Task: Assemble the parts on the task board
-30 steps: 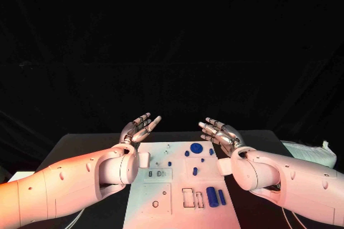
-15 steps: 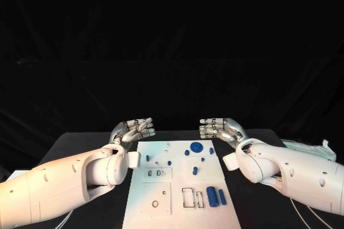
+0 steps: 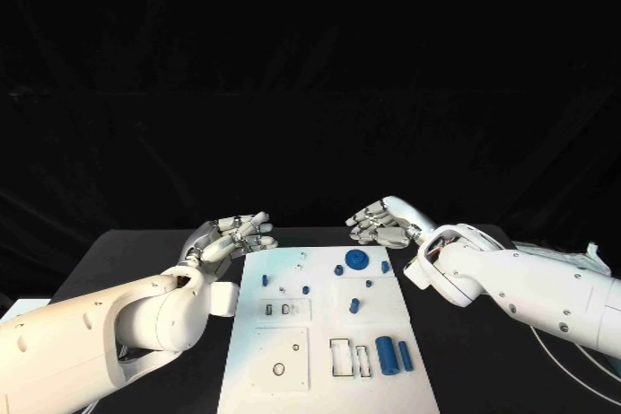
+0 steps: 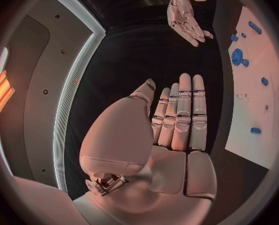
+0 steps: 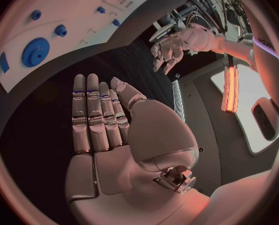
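left robot hand [image 3: 231, 237] and right robot hand [image 3: 383, 224] hover empty at the far corners of the task board [image 3: 304, 360], which lies between them on the table [image 3: 123, 257]. wrist views show straight, close-set fingers [image 4: 180, 112]; the head view shows blue parts [image 3: 383, 353] nearer the right robot hand.

Task board [image 3: 292, 356]: white, smooth, matt plate, plastic by the look. Parts: blue, smooth, looks like plastic; toothed gear [image 3: 356, 258] and cylinder [image 3: 384, 350] with slight sheen. Table [image 3: 123, 252]: black, matt, no glare. Left hand [image 3: 231, 239] and right hand [image 3: 382, 223]: silver, metallic-looking segments with satin gloss; palm shells smooth in the wrist views. Both arm casings: white, smooth, semi-gloss hard shell, likely plastic. Backdrop behind table: black, matt, looks like cloth.
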